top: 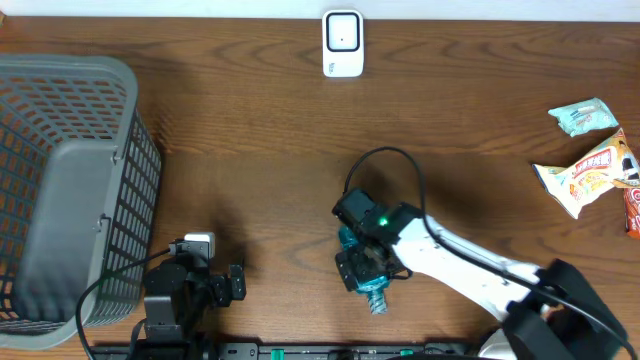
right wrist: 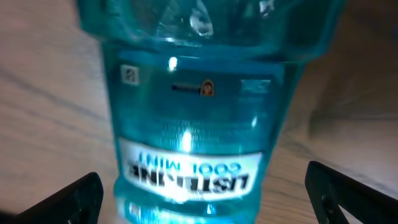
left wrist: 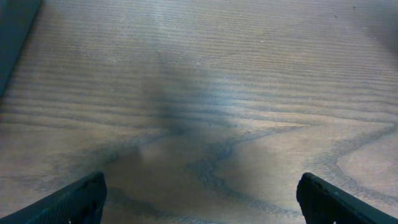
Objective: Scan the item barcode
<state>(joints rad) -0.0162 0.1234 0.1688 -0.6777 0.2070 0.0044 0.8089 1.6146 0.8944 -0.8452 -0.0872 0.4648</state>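
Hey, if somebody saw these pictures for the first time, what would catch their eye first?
The translucent teal Listerine Cool Mint mouthwash bottle fills the right wrist view, sitting between the wide-open fingers of the right hand. From overhead, a large grey plastic mesh basket takes up the table's left edge, and a small white barcode scanner stands at the middle of the far edge.

ovhd: top-down, far | L wrist: close on table [left wrist: 199, 74] | R wrist: v.close, bottle [right wrist: 193, 124] shared w/ ovhd
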